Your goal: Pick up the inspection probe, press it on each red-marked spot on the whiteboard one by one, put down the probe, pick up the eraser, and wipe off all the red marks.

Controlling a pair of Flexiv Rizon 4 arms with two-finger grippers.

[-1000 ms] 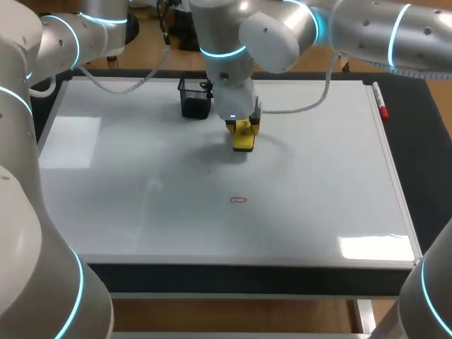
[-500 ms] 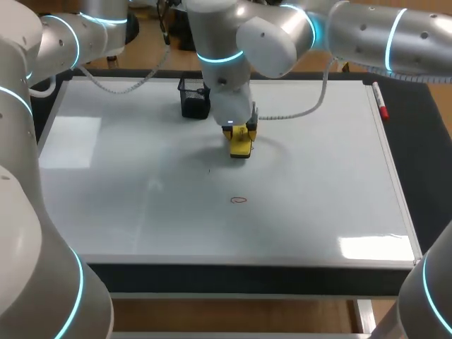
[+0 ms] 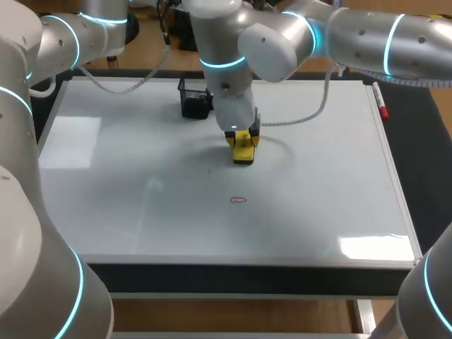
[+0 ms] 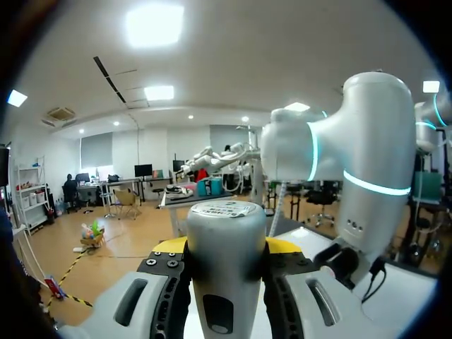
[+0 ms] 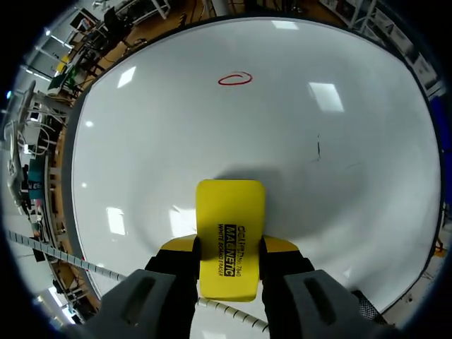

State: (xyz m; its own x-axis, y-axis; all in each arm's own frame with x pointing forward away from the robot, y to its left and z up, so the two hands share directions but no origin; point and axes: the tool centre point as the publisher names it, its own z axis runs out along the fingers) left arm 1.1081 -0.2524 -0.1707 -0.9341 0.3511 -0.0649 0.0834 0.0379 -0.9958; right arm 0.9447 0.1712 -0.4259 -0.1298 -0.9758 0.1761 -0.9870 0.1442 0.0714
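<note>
At the near part of the whiteboard (image 3: pixel 318 183) a small red mark (image 3: pixel 239 200) lies alone, a closed loop. Only the right wrist view makes its outline plain (image 5: pixel 234 79), well ahead of the eraser (image 5: pixel 230 205).

Farther in, near the board's middle, the right end effector (image 3: pixel 242 138) points down at the board, pinching the yellow eraser (image 3: pixel 244 150). From the head view the fingers are mostly hidden by the wrist. The right wrist view shows both yellow tips of that end effector (image 5: pixel 229 244) pressed against the eraser's two long sides, with the eraser's shadow on the board close beneath. Whether it touches the surface I cannot tell. A thin dark tick (image 5: pixel 318 147) sits on the board beside the eraser.

Behind the eraser stands a black mesh basket (image 3: pixel 195 101). A red marker (image 3: pixel 380 102) lies along the board's far right edge.

Only the left wrist view shows the left end effector (image 4: pixel 227 246): it is raised, clamped on the upright white probe (image 4: pixel 226 282), with the right arm (image 4: pixel 367 162) just beyond it.
</note>
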